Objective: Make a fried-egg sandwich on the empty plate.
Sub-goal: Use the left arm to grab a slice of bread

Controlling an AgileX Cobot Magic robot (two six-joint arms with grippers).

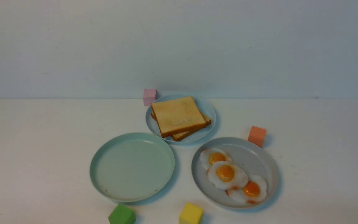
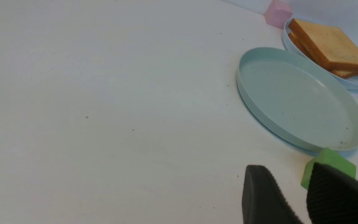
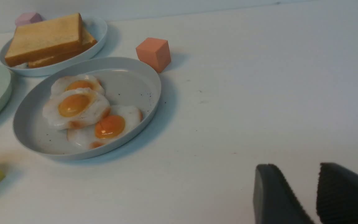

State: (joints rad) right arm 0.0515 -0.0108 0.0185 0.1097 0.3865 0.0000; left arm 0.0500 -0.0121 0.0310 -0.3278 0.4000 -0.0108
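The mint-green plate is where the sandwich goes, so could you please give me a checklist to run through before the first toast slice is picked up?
1. Mint-green plate empty: ok.
2. Two toast slices stacked on the light blue plate, top one uncovered: ok.
3. Fried eggs on the grey plate lie separately: not ok, they overlap.
4. Left claw open, holding nothing: ok.
5. Right claw open, holding nothing: ok.

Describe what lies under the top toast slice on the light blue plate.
A second toast slice lies under the top toast slice, on the light blue plate. Only its edges and some corners show; the rest, and the plate's middle, are covered.
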